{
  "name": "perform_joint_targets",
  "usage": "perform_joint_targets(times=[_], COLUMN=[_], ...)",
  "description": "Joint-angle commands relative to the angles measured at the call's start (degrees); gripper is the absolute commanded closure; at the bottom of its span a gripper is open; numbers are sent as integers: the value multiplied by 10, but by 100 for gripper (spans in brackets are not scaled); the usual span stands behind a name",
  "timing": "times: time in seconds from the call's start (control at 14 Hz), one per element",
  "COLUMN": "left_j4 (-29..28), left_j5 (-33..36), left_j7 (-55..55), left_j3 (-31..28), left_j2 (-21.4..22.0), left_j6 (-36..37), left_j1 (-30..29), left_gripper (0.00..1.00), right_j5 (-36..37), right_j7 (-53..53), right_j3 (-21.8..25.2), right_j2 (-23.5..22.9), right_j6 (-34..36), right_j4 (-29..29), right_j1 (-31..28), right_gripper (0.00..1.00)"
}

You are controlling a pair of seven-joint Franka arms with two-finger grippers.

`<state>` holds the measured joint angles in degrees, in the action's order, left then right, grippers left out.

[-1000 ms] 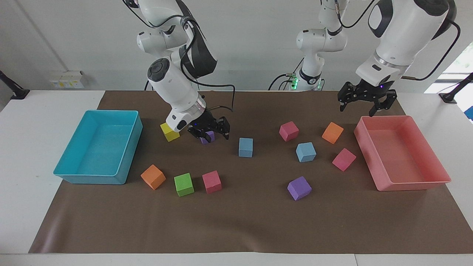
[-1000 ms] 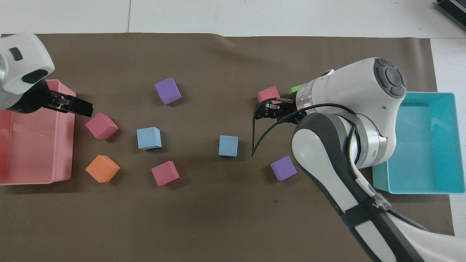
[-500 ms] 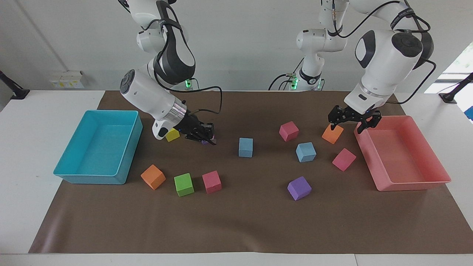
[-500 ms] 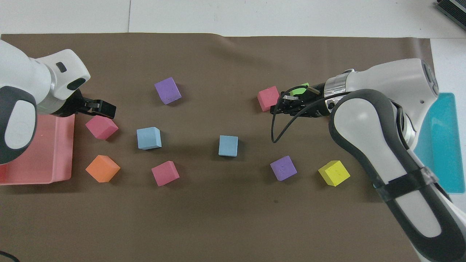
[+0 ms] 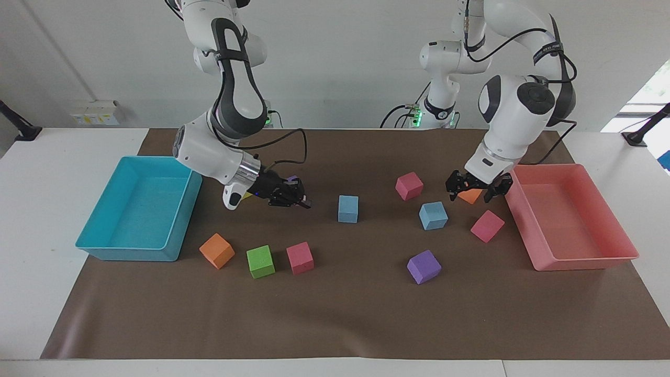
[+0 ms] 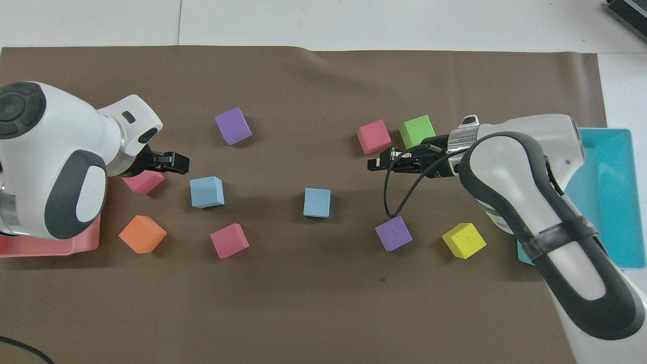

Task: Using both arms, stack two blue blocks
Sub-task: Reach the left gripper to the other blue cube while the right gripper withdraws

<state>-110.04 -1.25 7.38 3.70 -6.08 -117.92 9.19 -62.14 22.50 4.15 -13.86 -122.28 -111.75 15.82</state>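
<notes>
Centre of facing frame: two blue blocks, central blue block [image 5: 348, 208] and second blue block [image 5: 433, 215] right of it, both flat on brown mat [image 5: 335, 314], apart, unstacked. Left-centre: my right gripper [image 5: 303, 202] well above mat, fingertips pinched together, holding nothing. Right-centre: my left gripper [image 5: 475, 189] jaws spread wide, empty, near pink cube [image 5: 471, 196]. Risk I see: closed right fingers shove central block instead of straddling it; left may clip neighbouring pink cube [image 5: 487, 225].
</notes>
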Motion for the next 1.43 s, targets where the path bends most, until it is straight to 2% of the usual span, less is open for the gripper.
perform_joint_targets(times=[0.0, 0.36, 0.71, 0.86, 1.21, 1.36], left_j4=[-40, -58, -105, -110, -137, -137], left_j5=[-2, -2, -2, -2, -2, -2], left_j7=[39, 57, 73, 73, 98, 98], left_j3=[-8, -9, -10, -10, -9, -10], left_j2=[-3, -31, -37, -49, -35, -36], left_j6=[-61, -98, -174, -178, -177, -179], left_j1=[17, 42, 55, 53, 62, 59], left_gripper=[0, 0, 0, 0, 0, 0], right_j5=[-59, -134, -138, -138, -123, -96], right_j7=[101, 182, 183, 181, 174, 130], right_j3=[-5, -5, -6, -6, -5, -5], right_j2=[-15, -38, -56, -57, -57, -59], right_j6=[-12, -24, -21, -24, -18, -10], right_j4=[-27, -47, -61, -61, -61, -54], right_j1=[-4, 15, 30, 32, 42, 46], right_gripper=[100, 100, 100, 100, 100, 100])
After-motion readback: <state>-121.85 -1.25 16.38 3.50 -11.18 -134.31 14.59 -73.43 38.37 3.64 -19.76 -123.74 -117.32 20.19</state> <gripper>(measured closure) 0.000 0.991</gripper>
